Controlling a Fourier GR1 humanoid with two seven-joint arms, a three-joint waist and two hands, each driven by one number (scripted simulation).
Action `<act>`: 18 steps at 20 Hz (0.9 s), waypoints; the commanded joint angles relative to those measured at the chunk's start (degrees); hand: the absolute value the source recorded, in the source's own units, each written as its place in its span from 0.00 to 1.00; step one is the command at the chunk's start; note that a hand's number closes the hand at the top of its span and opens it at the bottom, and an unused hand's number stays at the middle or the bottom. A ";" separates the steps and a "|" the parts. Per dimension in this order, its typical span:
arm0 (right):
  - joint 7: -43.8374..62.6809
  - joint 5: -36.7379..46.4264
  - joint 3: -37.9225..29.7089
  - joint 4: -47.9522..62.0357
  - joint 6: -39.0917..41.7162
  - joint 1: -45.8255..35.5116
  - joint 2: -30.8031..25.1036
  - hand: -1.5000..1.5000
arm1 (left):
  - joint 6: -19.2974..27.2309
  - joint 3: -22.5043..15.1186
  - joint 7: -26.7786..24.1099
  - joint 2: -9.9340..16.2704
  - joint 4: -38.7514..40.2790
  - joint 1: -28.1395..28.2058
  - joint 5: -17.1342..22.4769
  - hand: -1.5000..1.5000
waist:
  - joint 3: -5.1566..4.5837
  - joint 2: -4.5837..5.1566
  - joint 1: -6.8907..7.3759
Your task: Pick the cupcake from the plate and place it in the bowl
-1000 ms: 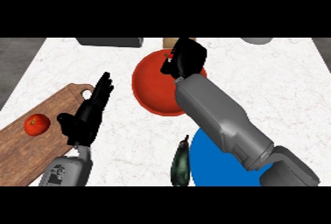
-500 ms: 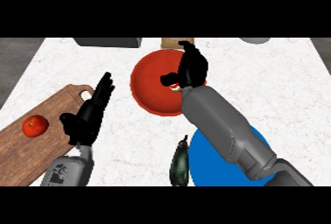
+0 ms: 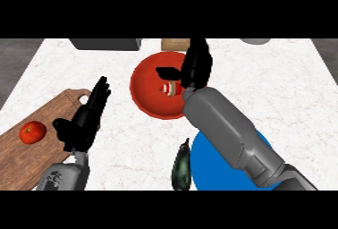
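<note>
The cupcake (image 3: 169,88), striped red and white, lies inside the red bowl (image 3: 148,96) at the counter's far middle. My right hand (image 3: 195,67) hangs over the bowl's right side with straight fingers pointing away and its thumb stretched left just above the cupcake; nothing is between them. The blue plate (image 3: 218,174) shows at the lower right, partly hidden under my right forearm. My left hand (image 3: 84,120) rests open at the left, fingers up, beside the wooden board.
A wooden cutting board (image 3: 40,156) at the lower left carries a red tomato (image 3: 32,133). A dark green vegetable (image 3: 181,167) lies against the plate's left edge. A grey block (image 3: 105,43), a tan box (image 3: 175,44) and a grey round object (image 3: 254,40) line the far edge.
My right hand came down slightly over the bowl and its fingers straightened; the cupcake now lies in the bowl, apart from the hand. The left hand has not moved.
</note>
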 commanded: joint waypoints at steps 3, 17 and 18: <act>-1.35 -2.54 -4.27 -8.61 -3.14 4.45 0.03 0.00 | -0.62 0.60 4.05 1.43 -5.28 2.63 0.72 0.50 | 0.02 -0.41 -1.05; -7.27 -3.89 -0.39 -43.39 5.97 33.75 -4.46 0.00 | 0.71 0.69 0.12 -0.87 -0.43 0.50 -1.53 0.50 | -0.01 -0.25 -1.52; -4.85 -0.16 0.13 -43.67 6.16 32.62 -2.50 0.00 | -0.02 1.88 -3.55 -0.45 2.91 0.82 -1.28 0.50 | -0.02 -0.24 -1.48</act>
